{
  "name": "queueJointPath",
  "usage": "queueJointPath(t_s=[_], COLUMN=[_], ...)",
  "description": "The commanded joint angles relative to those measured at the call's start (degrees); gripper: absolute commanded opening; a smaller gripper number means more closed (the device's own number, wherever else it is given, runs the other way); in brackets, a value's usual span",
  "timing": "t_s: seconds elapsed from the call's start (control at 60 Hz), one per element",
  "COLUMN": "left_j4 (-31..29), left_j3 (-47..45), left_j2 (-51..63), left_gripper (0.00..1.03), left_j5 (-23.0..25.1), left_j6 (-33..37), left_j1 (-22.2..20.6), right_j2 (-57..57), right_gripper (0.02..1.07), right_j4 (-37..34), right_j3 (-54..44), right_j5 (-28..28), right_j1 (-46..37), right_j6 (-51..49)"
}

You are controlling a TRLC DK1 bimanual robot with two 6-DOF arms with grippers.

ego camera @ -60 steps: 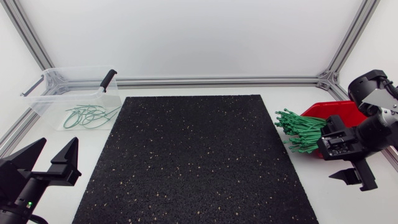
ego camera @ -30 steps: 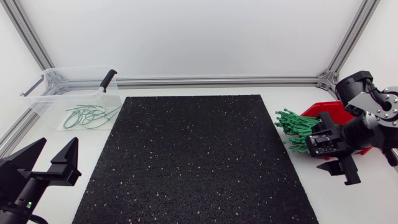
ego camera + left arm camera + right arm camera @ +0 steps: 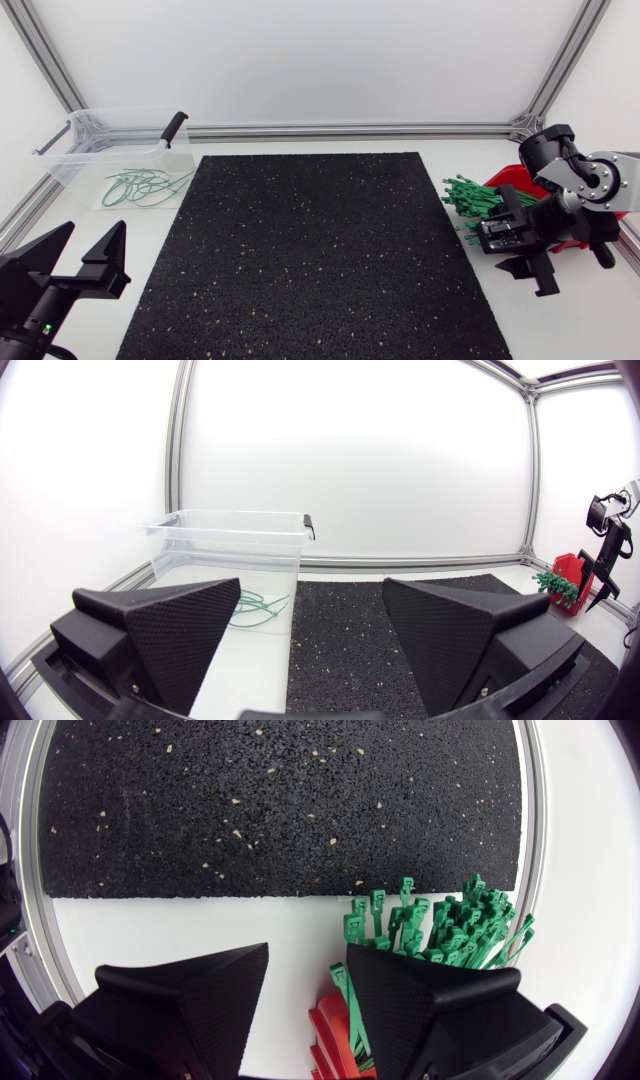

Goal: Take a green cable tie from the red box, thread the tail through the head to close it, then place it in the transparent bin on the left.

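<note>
Now right pincer (image 3: pixel 308 960) hangs open over green cable ties (image 3: pixel 450 925).

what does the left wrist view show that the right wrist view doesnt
Only the left wrist view: the transparent bin with looped ties in it, and the open left gripper. Only the right wrist view: no further thing, but the bundle of green cable ties close up, head by head. Both: the black mat, the red box, the bundle and the open right gripper.
</note>
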Motion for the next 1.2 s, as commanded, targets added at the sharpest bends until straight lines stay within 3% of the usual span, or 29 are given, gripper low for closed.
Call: queueJointPath(t_s=[0.0,0.367,0.5,0.733,1.183], left_j4=[-0.7,-0.7,-0.7,-0.7,-0.8], left_j3=[-2.3,-2.3,-2.3,-2.3,-2.3], left_j2=[-0.4,-0.4,-0.4,-0.4,-0.3], left_gripper=[0.99,0.99,0.99,0.99,0.99], left_j5=[0.2,0.2,0.2,0.2,0.2], left_j6=[-1.1,-1.1,-1.1,-1.0,-1.0], left_j1=[-0.2,-0.3,-0.3,-0.5,-0.4], right_j2=[1.2,2.9,2.6,3.0,-1.3], right_gripper=[0.61,0.61,0.48,0.48,0.41], right_j4=[1.3,4.5,4.5,6.1,2.4], right_j3=[-1.2,-0.8,-1.1,-0.5,-3.5], right_j5=[0.3,1.3,1.4,1.4,1.3], right_j1=[0.4,-0.1,-0.2,-1.8,-2.7], right_j6=[1.0,1.2,1.1,1.0,-1.1])
